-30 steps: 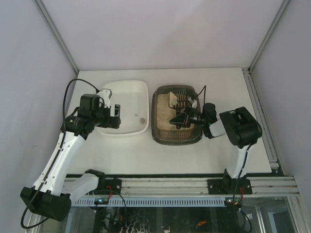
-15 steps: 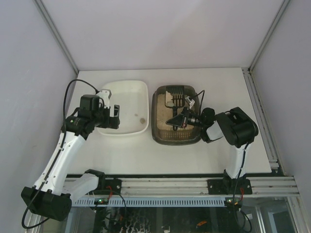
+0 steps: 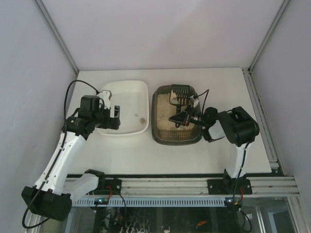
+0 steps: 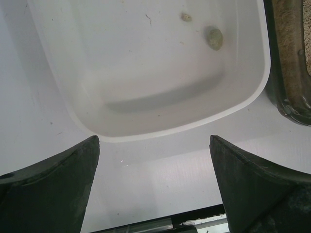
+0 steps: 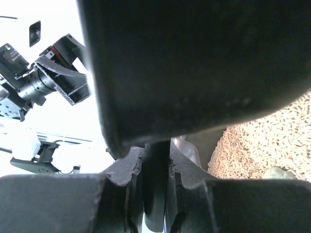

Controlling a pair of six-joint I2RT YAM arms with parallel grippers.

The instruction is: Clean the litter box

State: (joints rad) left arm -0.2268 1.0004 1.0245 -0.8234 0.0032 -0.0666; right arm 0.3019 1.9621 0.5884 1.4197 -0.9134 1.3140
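Note:
The dark brown-grey litter box (image 3: pixel 160 133) with beige litter stands right of centre on the table. My right gripper (image 3: pixel 181 118) is over it, shut on the handle of the black slotted scoop (image 3: pixel 181 93), whose head lies at the box's far end. In the right wrist view the handle (image 5: pixel 155 170) is pinched between the jaws. The scoop's dark body (image 5: pixel 194 63) fills the top, with litter (image 5: pixel 272 141) and a grey-green clump (image 5: pixel 280 174) at right. My left gripper (image 3: pixel 114 117) is open and empty at the near left rim of the white tray (image 3: pixel 127 88).
The white tray (image 4: pixel 146 97) holds one greyish clump (image 4: pixel 214 38) and a small crumb (image 4: pixel 186 17). The litter box rim (image 4: pixel 286 99) shows at the right edge of the left wrist view. An aluminium rail (image 3: pixel 184 187) runs along the table's near edge.
The scoop's head has stayed at the far end of the litter box. The right wrist has shifted slightly. The left arm has barely moved.

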